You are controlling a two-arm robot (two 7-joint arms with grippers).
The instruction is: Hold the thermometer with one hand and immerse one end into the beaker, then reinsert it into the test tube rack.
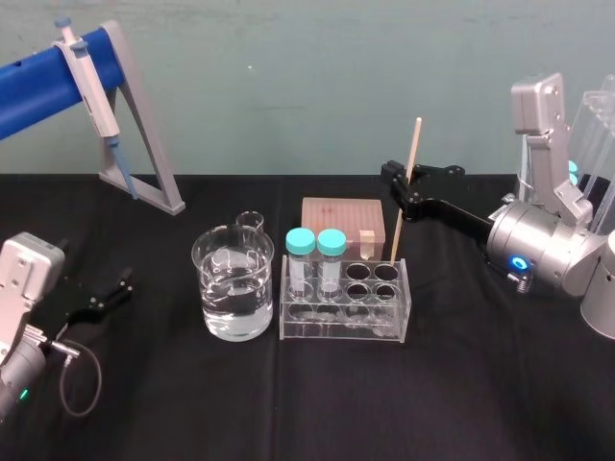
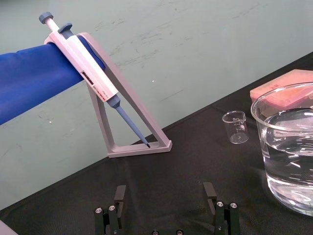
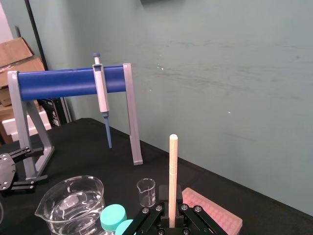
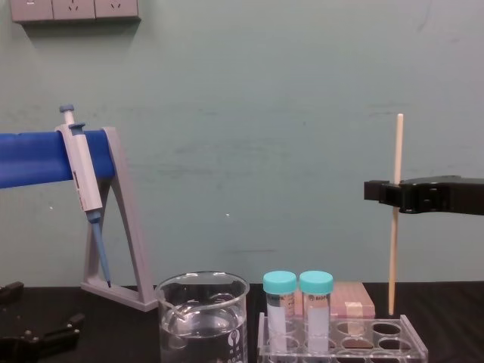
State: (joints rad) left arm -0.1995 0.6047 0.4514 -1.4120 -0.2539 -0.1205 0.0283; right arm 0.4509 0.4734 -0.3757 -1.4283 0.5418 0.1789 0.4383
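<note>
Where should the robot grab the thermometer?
Its bare upper half, from the right. The thermometer is held upright just above the rack's back right corner, with tubes and beaker on its left, so the right is free. The right tool is shut on it there; the left tool rests open, far left.

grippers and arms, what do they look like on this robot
The left gripper and the right gripper both have slim black fingers with small silver screws near the base. Behind them sit silver-grey metal wrists: the right wrist is a cylinder with a glowing blue ring, the left wrist boxier, with a small green light and a thin grey cable looping from it.
</note>
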